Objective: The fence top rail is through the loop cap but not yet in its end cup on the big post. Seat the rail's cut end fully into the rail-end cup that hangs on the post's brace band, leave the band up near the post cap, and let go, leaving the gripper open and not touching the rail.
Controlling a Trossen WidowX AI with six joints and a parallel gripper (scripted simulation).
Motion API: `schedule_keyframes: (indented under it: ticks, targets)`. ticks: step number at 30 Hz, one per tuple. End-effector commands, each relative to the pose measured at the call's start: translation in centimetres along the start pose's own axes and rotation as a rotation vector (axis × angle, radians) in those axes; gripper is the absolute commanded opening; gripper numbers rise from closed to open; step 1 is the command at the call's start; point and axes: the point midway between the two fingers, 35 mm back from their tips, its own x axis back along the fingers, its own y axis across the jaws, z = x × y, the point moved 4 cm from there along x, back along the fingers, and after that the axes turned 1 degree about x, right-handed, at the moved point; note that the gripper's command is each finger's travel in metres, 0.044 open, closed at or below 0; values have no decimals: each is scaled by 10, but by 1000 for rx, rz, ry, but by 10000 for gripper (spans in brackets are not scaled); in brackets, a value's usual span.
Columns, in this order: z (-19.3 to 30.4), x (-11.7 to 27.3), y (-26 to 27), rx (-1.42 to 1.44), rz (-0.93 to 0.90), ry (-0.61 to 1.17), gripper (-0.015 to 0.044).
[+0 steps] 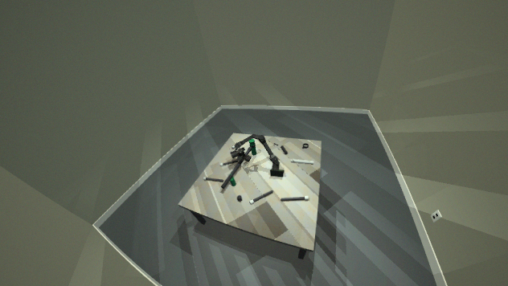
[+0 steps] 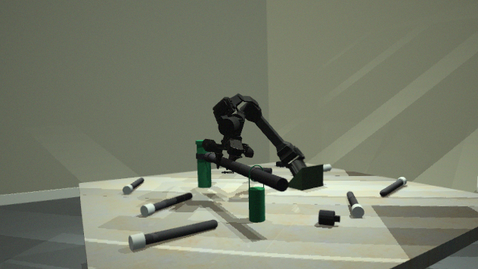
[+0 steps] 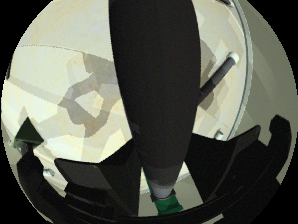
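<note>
The black top rail point(image 1: 232, 173) point(image 2: 242, 167) point(image 3: 157, 75) slopes down from the big green post point(image 2: 204, 175) point(image 3: 169, 205) toward the camera in the exterior view. It passes through the wire loop point(image 2: 256, 165) above the short green post point(image 2: 257, 205). My gripper point(image 2: 226, 161) point(image 3: 164, 142) is shut on the rail, nearer its big-post end. The dark brace band point(image 2: 199, 156) sits high on the big post, just under its cap. The rail's far end meets the cup area beside the band, lined up with the post in the wrist view; how deep it sits cannot be told.
Several dark rods with white ends lie around, including one at the front left point(image 2: 181, 231), one behind it point(image 2: 168, 204) and one at the right point(image 2: 355, 204). A black cap-like part point(image 2: 326, 217) lies right of the short post. The arm's base point(image 2: 308, 177) stands behind the rail.
</note>
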Motion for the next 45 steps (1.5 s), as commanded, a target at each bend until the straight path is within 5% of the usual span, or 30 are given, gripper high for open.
schedule_keyframes:
  ticks: [1, 45]
  targets:
    - [0, 0, 0, 0, 0, 0, 0]
    - [3, -1, -2, 7, 2, 2, 0]
